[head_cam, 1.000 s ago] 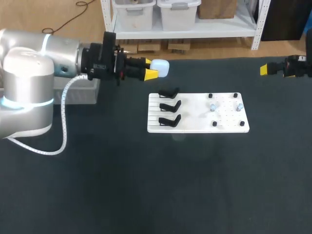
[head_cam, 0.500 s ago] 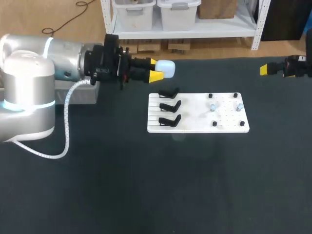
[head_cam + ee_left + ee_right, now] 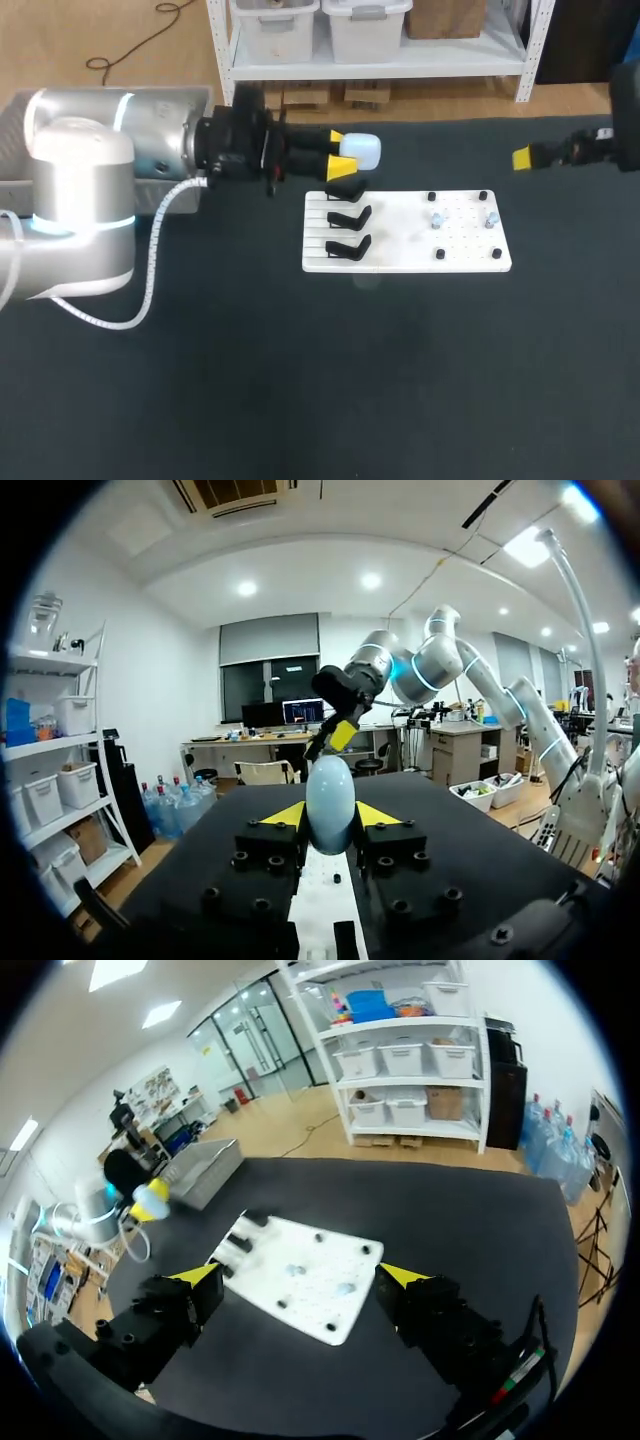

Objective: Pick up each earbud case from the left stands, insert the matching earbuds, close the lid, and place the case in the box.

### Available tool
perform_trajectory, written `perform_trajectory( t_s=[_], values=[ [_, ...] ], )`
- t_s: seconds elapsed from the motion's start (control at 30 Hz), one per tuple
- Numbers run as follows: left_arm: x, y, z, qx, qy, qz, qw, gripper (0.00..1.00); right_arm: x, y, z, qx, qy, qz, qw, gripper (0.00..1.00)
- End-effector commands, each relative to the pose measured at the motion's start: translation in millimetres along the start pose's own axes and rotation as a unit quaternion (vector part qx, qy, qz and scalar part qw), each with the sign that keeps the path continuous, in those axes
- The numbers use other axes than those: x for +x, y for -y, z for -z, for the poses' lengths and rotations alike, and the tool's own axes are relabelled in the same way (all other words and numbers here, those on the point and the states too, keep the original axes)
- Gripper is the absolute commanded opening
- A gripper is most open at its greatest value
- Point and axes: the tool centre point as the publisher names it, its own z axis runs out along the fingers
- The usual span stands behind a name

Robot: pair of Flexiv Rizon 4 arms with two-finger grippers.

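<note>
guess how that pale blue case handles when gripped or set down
The case looks smooth and egg-rounded, so it is probably slippery and apt to roll if set down. It seems rigid: the left end effector pinches it without visible squashing.

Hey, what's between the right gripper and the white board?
Only bare black table lies between the right gripper and the white board, as the head view shows.

Bright, even overhead light leaves only soft shadows on the dark table [image 3: 300, 380] and a sheen on the earbud case [image 3: 361, 151].
</note>
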Motion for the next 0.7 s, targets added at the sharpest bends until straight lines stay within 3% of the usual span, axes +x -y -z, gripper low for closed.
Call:
perform_trajectory(
  t_s=[0.03, 0.27, 0.7],
  values=[
    [6.3, -2.6, -3, 0.004, 0.003, 0.003, 1.0, 0.0, 6, -24, -3, 0.002, -0.009, 0.014, 1.0, 1.0],
    [11.6, 0.2, -3, 0.0, 0.008, 0.007, 1.0, 0.0, 10, -66, -18, 0.014, -0.033, 0.053, 0.998, 1.0],
    [16.6, 3.8, -5, -0.006, 0.022, 0.004, 1.0, 0.0, 6, -113, -23, 0.015, -0.055, 0.074, 0.996, 1.0]
  ],
)
